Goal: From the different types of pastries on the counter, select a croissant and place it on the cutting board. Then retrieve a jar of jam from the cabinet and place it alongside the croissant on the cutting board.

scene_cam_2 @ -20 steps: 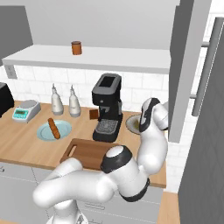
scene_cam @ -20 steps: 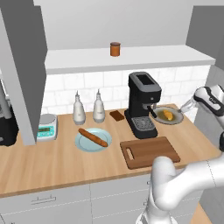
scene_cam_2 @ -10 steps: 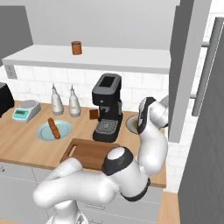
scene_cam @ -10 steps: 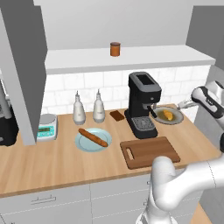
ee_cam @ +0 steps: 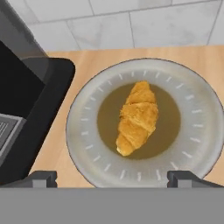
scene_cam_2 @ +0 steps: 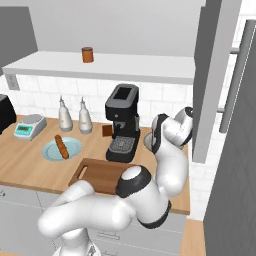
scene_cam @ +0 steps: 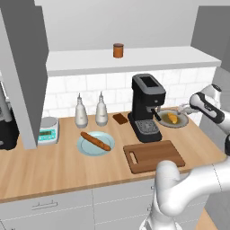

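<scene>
The golden croissant [ee_cam: 137, 117] lies in the middle of a grey plate [ee_cam: 87, 109] on the counter [scene_cam: 58, 166], right of the coffee machine. My gripper [ee_cam: 113, 177] hovers just above the plate, open, its two fingertips [ee_cam: 41, 178] set wide on either side of the croissant and not touching it. From the left base view the croissant [scene_cam: 172, 118] sits just below my gripper [scene_cam: 182, 108]. The dark cutting board [scene_cam: 154, 156] lies bare at the counter's front. The jam jar [scene_cam: 118, 50] stands on the cabinet shelf [scene_cam: 157, 56].
The black coffee machine [scene_cam: 146, 108] stands close to the left of the plate. A brown baguette stick [scene_cam: 95, 140] rests on a blue plate; a dark brown square [scene_cam: 120, 118] lies behind it. Two white bottles [scene_cam: 81, 112] and a scale [scene_cam: 47, 130] are further left.
My hand has edged a little to the left, closer over the croissant's plate. Nothing else has moved.
</scene>
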You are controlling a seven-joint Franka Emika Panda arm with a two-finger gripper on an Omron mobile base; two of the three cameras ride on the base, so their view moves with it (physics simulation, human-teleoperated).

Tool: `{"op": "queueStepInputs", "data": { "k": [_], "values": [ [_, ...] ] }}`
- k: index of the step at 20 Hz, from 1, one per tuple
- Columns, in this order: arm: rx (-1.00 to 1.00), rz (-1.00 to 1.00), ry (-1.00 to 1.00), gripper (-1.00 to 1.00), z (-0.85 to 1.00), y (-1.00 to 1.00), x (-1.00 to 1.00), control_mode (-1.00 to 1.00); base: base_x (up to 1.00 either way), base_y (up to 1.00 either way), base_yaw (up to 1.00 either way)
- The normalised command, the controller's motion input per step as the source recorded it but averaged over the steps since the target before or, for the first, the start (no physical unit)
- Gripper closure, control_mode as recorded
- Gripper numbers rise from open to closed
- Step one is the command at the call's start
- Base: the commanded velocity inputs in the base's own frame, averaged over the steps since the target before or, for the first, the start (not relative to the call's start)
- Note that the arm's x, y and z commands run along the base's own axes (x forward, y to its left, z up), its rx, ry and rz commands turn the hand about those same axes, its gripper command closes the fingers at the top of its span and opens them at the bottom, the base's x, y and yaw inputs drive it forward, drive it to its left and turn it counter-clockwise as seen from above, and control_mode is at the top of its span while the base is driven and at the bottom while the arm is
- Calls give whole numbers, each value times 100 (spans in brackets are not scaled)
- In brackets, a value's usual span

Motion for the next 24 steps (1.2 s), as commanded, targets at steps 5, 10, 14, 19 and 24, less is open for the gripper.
{"op": "queueStepInputs", "data": {
  "k": [5,10,14,19,24],
  "values": [
    [0,-1,0,-100,0,0,27,-100,0,0,0],
    [0,-5,0,-100,0,-4,65,-100,0,0,0],
    [0,0,1,-100,0,-8,5,-100,0,0,0],
    [0,0,3,-100,0,-59,20,-100,0,0,0],
    [0,0,0,-100,-1,-5,2,-100,0,0,0]
  ]
}}
